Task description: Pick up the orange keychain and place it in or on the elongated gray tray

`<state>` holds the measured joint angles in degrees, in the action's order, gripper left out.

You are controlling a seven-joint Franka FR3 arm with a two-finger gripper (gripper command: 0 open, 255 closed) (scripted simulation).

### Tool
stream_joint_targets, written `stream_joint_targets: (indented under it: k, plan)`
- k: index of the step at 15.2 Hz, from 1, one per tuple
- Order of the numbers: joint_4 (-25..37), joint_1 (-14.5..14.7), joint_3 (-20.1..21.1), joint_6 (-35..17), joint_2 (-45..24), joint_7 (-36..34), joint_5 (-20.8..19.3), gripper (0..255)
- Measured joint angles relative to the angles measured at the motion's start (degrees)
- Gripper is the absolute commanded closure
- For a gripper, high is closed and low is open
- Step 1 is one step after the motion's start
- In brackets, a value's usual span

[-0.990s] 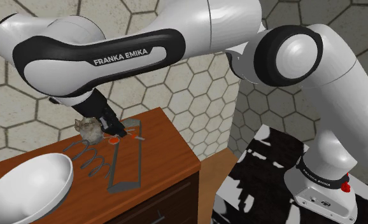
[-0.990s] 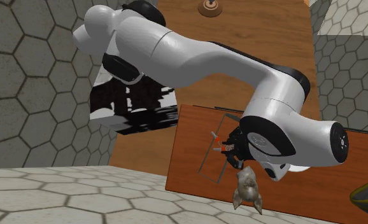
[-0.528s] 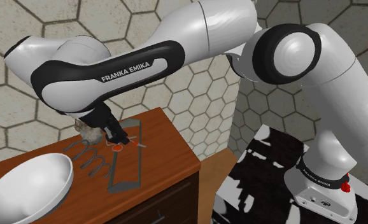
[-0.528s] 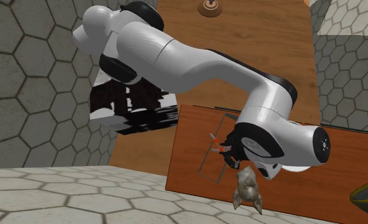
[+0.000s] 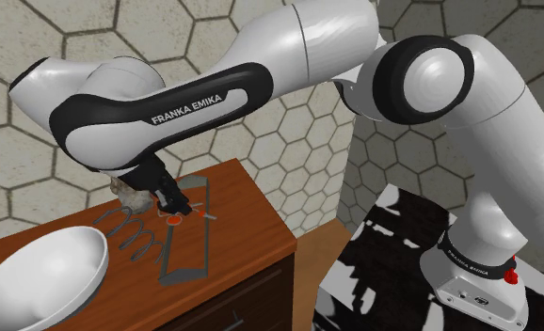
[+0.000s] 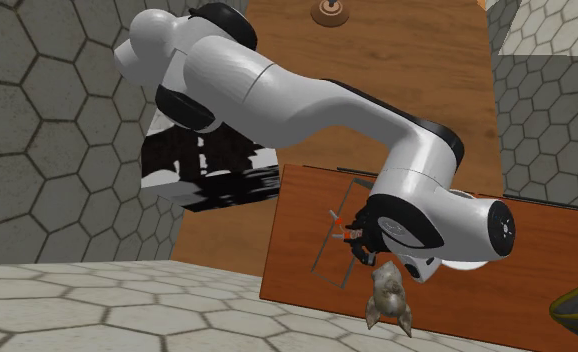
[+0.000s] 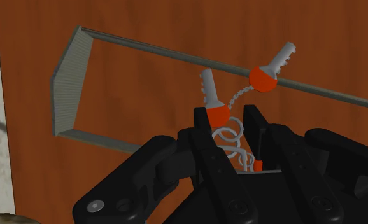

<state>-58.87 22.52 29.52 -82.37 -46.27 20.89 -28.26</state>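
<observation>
The orange keychain (image 7: 218,116) is two grey keys with orange heads on a coiled chain. My black gripper (image 7: 230,130) is shut on the chain's coil, and the keys hang just past the fingertips. One key head (image 7: 263,77) crosses a long rim of the elongated grey tray (image 7: 67,83). In the shoulder view the gripper (image 5: 170,201) holds the keychain (image 5: 176,218) low over the far end of the tray (image 5: 187,252) on the brown wooden table (image 5: 251,230). The second exterior view has the gripper (image 6: 361,240) above the tray (image 6: 329,243); I cannot tell whether the keys touch it.
A large white bowl (image 5: 35,273) sits at the shoulder view's lower left. Grey wire pieces (image 5: 138,240) lie between bowl and tray. A brownish lumpy object (image 5: 129,193) stands right behind the gripper, also seen as the lumpy object (image 6: 389,298) at the table's edge.
Over the last second the arm swung a little to the shoulder view's right and the gripper sank slightly with the keychain toward the tray's far end. Since half a second ago, almost nothing moved.
</observation>
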Motion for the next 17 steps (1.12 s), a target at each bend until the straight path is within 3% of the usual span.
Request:
stream_joint_targets:
  k: [7, 11, 17]
  plan:
    - [1.3, 0.5, -0.1, 0.9, -0.3, 0.2, 0.0, 0]
    - [20.0, 6.7, -1.9, 10.9, -7.1, 3.4, -1.6, 0]
    - [23.3, 7.8, -2.4, 12.9, -8.3, 4.0, -1.8, 0]
